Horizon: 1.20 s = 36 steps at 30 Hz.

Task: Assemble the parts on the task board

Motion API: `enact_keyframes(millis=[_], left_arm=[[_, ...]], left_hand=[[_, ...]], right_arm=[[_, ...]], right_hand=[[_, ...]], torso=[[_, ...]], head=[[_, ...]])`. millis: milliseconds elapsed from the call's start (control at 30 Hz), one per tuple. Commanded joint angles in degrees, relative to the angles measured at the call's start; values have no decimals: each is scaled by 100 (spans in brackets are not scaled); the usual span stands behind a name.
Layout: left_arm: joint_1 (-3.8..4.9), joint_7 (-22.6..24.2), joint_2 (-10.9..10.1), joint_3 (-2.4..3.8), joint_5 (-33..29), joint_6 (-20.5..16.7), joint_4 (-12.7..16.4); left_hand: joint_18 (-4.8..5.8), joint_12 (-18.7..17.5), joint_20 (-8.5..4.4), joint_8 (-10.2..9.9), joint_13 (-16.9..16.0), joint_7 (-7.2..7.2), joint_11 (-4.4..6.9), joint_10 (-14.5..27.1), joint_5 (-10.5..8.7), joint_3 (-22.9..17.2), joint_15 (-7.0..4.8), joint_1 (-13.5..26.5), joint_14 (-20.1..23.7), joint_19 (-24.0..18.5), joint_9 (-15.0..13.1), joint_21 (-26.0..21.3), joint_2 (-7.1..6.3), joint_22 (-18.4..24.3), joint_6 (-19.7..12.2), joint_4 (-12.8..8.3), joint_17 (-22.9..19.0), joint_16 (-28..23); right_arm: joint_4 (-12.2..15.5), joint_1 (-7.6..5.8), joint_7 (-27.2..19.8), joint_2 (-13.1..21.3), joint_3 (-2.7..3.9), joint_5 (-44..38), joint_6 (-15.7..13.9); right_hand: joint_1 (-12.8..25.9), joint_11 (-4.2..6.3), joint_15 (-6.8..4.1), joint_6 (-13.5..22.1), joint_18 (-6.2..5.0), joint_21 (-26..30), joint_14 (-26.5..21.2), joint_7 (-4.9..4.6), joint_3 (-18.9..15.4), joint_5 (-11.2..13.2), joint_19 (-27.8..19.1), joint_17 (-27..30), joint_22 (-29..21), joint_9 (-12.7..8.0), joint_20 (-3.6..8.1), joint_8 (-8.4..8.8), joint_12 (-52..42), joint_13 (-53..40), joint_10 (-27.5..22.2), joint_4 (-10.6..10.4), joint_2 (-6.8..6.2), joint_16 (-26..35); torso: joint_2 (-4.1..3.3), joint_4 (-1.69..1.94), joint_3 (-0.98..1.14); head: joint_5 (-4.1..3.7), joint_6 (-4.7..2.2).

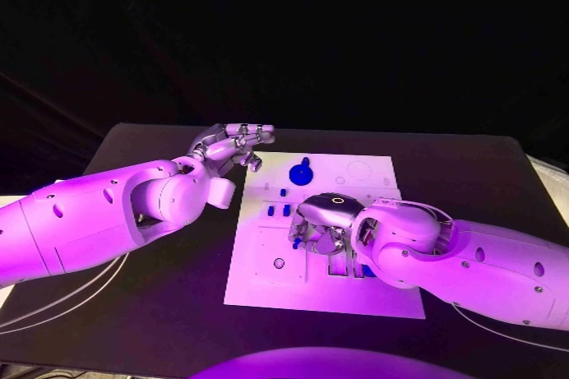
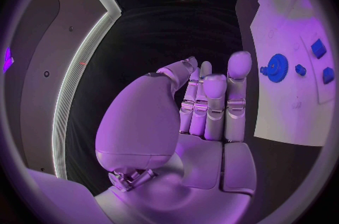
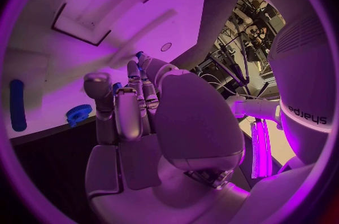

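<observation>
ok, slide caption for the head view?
Right hand lowered onto white task board; left hand open beside board's far corner, near blue gear.

At the right edge of the right wrist picture, dark lettering [image 3: 305,115] runs along a white curved casing; it appears mirrored or upside down and cannot be made out with certainty. Nothing else is legible.

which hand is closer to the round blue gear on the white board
Left, narrowly. The left hand hovers off the white task board's far left corner, beside the round blue gear. The right hand is over the board's middle, nearer the robot than the gear.
</observation>
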State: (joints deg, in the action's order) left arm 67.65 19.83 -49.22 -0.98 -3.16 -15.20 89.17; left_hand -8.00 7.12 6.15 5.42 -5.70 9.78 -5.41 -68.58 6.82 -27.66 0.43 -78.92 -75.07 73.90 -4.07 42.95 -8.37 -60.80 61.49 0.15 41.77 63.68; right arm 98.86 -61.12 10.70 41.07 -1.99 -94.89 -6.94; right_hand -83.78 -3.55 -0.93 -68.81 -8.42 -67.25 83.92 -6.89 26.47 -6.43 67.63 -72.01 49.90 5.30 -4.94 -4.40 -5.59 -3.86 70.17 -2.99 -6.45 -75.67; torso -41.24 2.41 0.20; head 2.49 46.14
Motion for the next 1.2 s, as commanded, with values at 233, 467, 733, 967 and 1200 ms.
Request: enact_keyframes(millis=[233, 467, 733, 967, 1200], left_arm=[[-1, 5, 10, 3, -26, 120, 8], [-1, -2, 8, 3, -26, 117, 7], [-2, -14, 5, 3, -26, 116, 3], [-4, -22, 3, 3, -26, 119, -12], [-10, -29, -8, 1, -26, 121, -21]], left_hand=[[-95, 19, 2, 7, -9, 2, 2, 37, -7, 40, 5, 43, 28, -45, 5, -18, 9, 5, -47, -9, -5, -17], [-95, 19, 2, 7, -9, 2, 2, 37, -7, 40, 5, 43, 28, -45, 5, -18, 9, 5, -47, -9, -5, -17], [-95, 19, 2, 7, -9, 2, 2, 37, -7, 40, 5, 43, 28, -45, 5, -18, 9, 5, -47, -9, -5, -17], [-95, 19, 2, 7, -9, 2, 2, 37, -7, 40, 5, 43, 28, -45, 5, -18, 9, 5, -47, -9, -5, -17], [-96, 27, 4, 9, -10, 3, 0, 47, -7, 54, 7, 37, 34, -48, 7, -36, 17, 17, -55, -14, -17, -18]], right_arm=[[-47, 50, 117, -92, -17, -288, 276], [-60, 57, 226, -88, -26, -357, 281], [-44, 59, 215, -34, -28, -388, -126], [131, 58, 58, 162, -24, -390, -716], [528, -82, 52, 690, 39, -175, -946]], right_hand=[[76, -18, 7, -1, 60, -32, 292, -37, -20, -13, 12, 5, -6, 13, -18, -13, 6, -5, 16, 40, 17, -19], [398, -172, 142, 418, 54, 43, 276, -189, -231, -208, -62, 25, -111, -80, -109, 93, 214, 34, -446, -54, -229, -15], [460, -332, 267, 1007, -4, 235, 240, -341, -645, -248, -211, 74, -373, -156, -256, 84, 144, 18, -1086, -44, -355, 3], [380, -332, 271, 971, -9, 251, 217, -343, -748, -360, -207, 139, -390, -137, -267, 54, 45, 4, -1107, -16, -292, 47], [345, -307, 254, 902, -6, 234, 204, -319, -794, -424, -177, 182, -364, -129, -257, 42, -72, -3, -1004, -12, -257, 78]], torso=[[0, 1, 2], [2, -4, -1], [3, 3, 3], [3, -1, 8], [5, -8, 3]], head=[[7, 27], [0, 29], [-12, 19], [-31, -8], [-62, -45]])
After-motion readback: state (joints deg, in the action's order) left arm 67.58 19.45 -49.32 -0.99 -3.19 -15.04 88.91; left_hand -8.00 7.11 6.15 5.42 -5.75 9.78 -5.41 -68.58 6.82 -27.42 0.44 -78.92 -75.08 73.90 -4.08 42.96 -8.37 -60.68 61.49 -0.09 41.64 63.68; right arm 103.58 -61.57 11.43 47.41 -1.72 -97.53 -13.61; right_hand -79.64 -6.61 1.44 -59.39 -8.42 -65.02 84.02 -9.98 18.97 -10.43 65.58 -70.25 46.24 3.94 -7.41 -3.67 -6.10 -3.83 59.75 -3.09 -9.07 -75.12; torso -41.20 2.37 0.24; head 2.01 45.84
